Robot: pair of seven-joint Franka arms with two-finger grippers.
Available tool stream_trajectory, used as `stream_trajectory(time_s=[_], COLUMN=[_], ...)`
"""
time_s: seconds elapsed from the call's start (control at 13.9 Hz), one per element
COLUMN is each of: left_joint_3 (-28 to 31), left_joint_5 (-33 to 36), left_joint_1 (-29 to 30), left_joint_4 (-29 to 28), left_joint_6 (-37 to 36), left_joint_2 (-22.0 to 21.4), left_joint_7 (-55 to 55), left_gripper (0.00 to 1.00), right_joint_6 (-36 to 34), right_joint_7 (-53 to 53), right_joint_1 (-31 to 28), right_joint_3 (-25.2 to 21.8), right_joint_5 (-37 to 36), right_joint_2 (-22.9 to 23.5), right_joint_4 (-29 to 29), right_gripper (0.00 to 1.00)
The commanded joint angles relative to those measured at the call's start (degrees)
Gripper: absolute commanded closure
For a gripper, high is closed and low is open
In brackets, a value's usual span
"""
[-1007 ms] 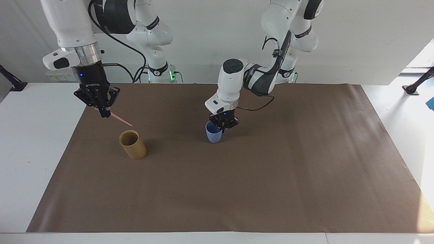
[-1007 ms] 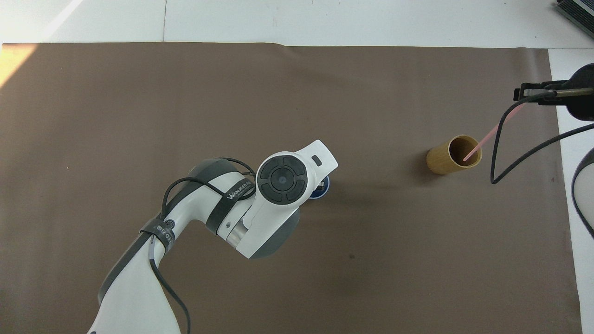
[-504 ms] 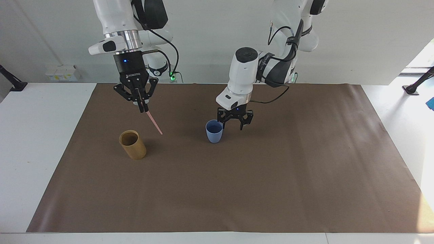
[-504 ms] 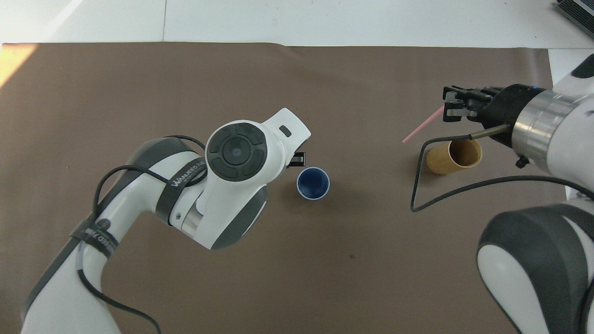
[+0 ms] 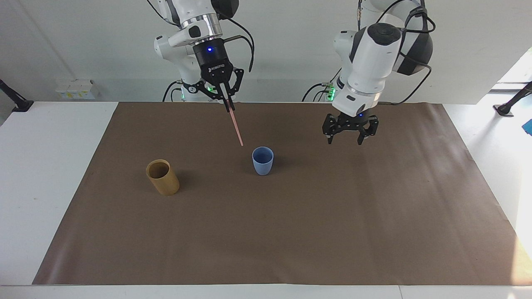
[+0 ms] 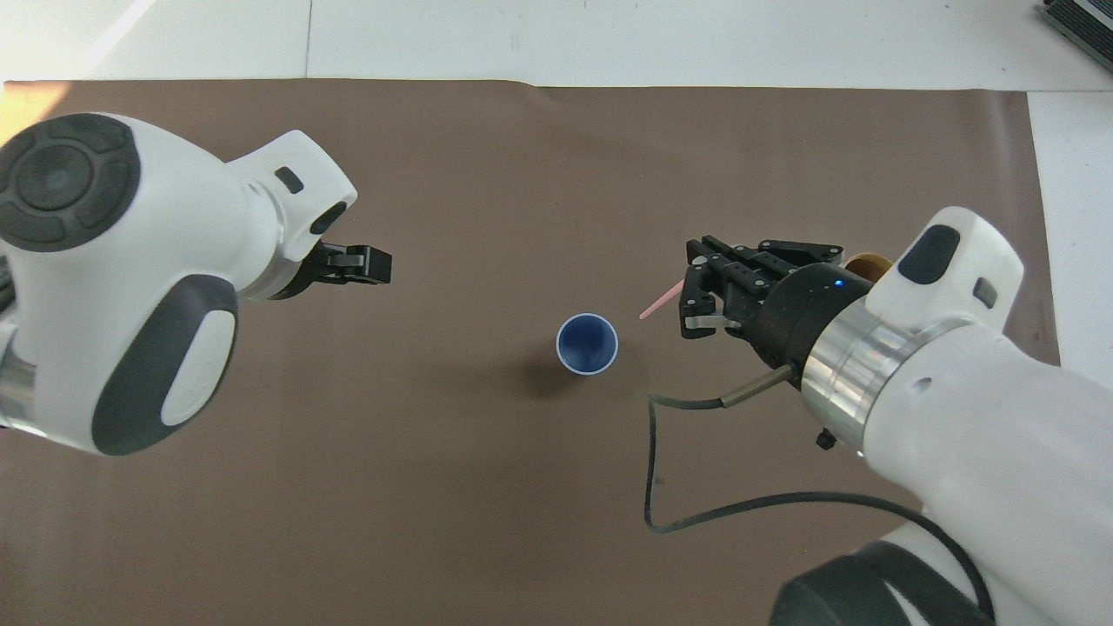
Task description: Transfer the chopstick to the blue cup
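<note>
Right gripper (image 5: 226,109) is clamped on the thin pale pink chopstick (image 5: 237,128), up in the air w/ the tip angled down, not quite over the small light-blue plastic cup (image 5: 262,160) mid brown mat (image 5: 332,232). Left gripper (image 5: 348,137) hangs fingers spread, holding nothing. Tan bamboo holder (image 5: 162,177) sits toward the right arm's end.

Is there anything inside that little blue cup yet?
No. The blue cup looks empty down to its bottom. The pink chopstick hangs above the table in the right tool, not yet inside.
</note>
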Motion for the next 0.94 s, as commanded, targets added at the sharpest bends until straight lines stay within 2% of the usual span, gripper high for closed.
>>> stream_trajectory(time_s=[0.0,0.22,0.36,0.58,0.72,0.86], left_joint_3=[-0.83,-0.83,-0.48,-0.39,-0.56,0.22], left_joint_5=[0.56,-0.84,-3.48,-3.05,-3.13,-3.22], left_joint_1=[6.19,12.43,14.21,14.91,15.35,15.53], left_joint_4=[-1.40,-1.32,1.39,11.06,10.12,4.77], left_joint_6=[-5.31,-7.35,-9.88,-24.71,-26.77,-24.15], left_joint_2=[-3.49,-5.51,-6.13,-5.51,-7.26,-10.33], left_joint_7=[8.84,16.41,17.58,19.24,22.57,23.72], left_gripper=[0.00,0.00,0.00,0.00,0.00,0.00], right_joint_6=[6.93,11.96,13.20,20.03,23.30,24.53], right_joint_7=[0.30,0.65,0.83,1.00,1.00,1.00], right_joint_1=[2.59,4.26,5.15,5.76,6.82,6.82], right_joint_3=[-0.24,-0.16,-0.16,-0.16,-0.16,-0.16], right_joint_5=[-0.41,-2.78,-4.01,-5.07,-5.51,-7.61], right_joint_2=[-0.14,1.27,1.97,4.25,6.19,8.56], right_joint_4=[-5.05,-8.22,-9.28,-12.96,-14.73,-14.55], right_gripper=[1.00,1.00,1.00,1.00,1.00,1.00])
